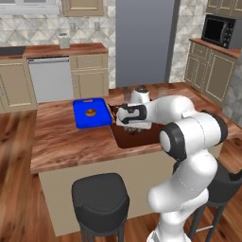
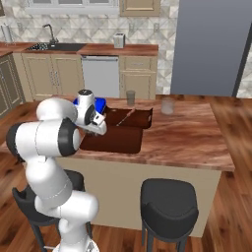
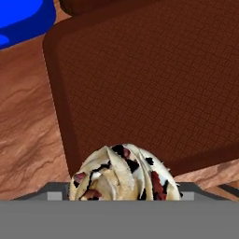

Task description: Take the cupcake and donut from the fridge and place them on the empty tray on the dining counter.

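Though its base is cut off, the cupcake [image 3: 125,173] overlaps the tray [image 3: 154,79].

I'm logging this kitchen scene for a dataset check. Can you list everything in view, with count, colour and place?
Wood-plank dining counter: one, reddish-brown top, beige base, centre.
Flat rectangular dark brown tray: one, on the counter, under the hand.
Second brown tray: one, just behind the first.
Bright blue tray: one, on the counter, beside the brown trays.
Ring pastry: one, brown, on the blue tray.
Swirl-topped cupcake: one, cream with dark flecks, over the near tray's edge.
Glasses: two, greyish, counter's far side.
Stools: two, black, before the counter.
Fridge: one, silver-grey, back wall.
Microwave: one, black, right cabinet.
Hand: one, white arm, closed on the cupcake.
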